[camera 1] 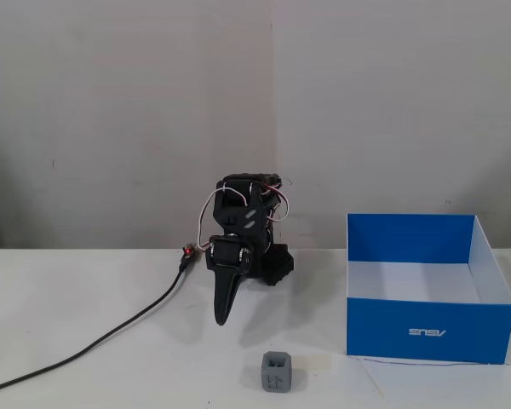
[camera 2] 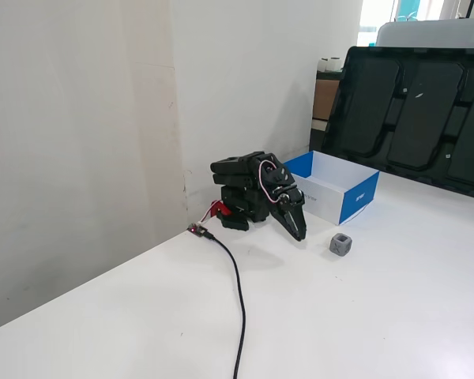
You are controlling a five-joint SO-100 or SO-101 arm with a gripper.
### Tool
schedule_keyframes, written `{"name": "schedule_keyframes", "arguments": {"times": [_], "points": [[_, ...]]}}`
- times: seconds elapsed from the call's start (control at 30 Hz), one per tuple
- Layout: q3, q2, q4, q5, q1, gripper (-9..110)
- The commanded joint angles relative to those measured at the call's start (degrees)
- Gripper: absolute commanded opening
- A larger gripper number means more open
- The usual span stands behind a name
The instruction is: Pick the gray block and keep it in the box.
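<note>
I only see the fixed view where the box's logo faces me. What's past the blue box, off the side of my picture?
Observer: In a fixed view from the side, a big black panel stands beyond the box.
Operator: Is the tool touching the gray block?
Observer: No. The tool points down at the table, and the side view shows bare table between it and the gray block.

White table (camera 2: 395, 316) stands against a plain off-white wall (camera 1: 136, 111) with a faint vertical seam, while at the table's far right edge in a fixed view a large black moulded panel (camera 2: 419, 110) leans beneath a bright window (camera 2: 375, 16).
</note>
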Motion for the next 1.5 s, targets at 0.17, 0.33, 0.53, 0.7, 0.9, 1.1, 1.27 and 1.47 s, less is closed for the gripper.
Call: {"name": "schedule_keyframes", "arguments": {"times": [0.17,0.33,0.53,0.7,0.9,1.1,1.27,1.47], "points": [[-6.94,6.77,2.9,0.44,-0.7,0],[-9.4,6.77,3.52,0.44,-0.79,0],[-13.54,3.34,3.78,0.44,-0.79,0],[-21.09,-6.77,3.87,1.32,-1.76,0],[-27.33,-17.49,3.6,4.48,-4.04,0],[-32.08,-24.79,4.13,7.91,-6.06,0],[-35.95,-31.46,4.13,10.02,-7.12,0],[-38.76,-39.64,2.11,12.83,-9.49,0]]}}
